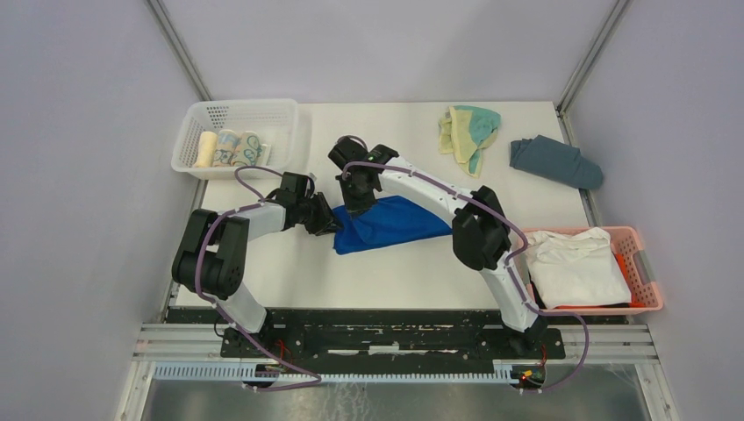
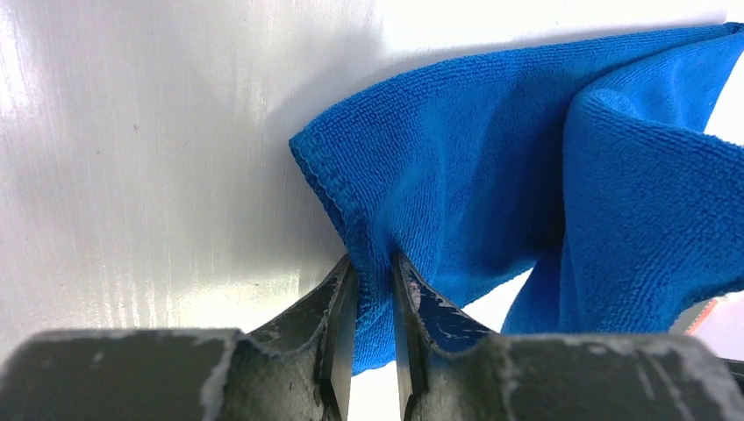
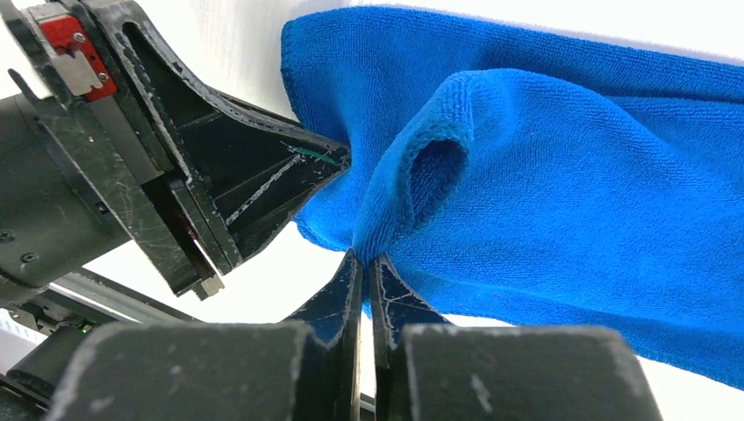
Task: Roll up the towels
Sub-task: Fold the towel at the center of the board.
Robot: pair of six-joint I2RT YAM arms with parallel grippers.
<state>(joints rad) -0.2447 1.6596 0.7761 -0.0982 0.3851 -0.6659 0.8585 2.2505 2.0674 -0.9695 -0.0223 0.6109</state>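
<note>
Far left, at the back of the worktop (image 1: 289,272): a white mesh basket (image 1: 186,145) holding a few rolled cloths (image 1: 230,148), one cream, the others patterned. They lie side by side.

Next, the left gripper (image 2: 373,257). Its fingers are clamped on the left edge of the blue towel (image 1: 395,224), with a thin fold of cloth pinched between them. The hemmed corner sticks up just above the tips.

The blue towel sits mid-worktop, bunched and lifted at its left end. The rest trails to the right, lying on the surface.

The right gripper (image 3: 366,256) is just beside the left one, on the same left end of the towel. Its fingers are pressed together on a raised, curled fold, and the two grippers nearly touch.

Further right, at the back: the yellow and teal towel (image 1: 469,133), crumpled and loose, its near corner close to the right arm. Right of it is a slate-blue cloth (image 1: 555,160), also crumpled.

Far right, at the near edge: a pink basket (image 1: 647,279) with a white cloth (image 1: 575,267) folded inside.
</note>
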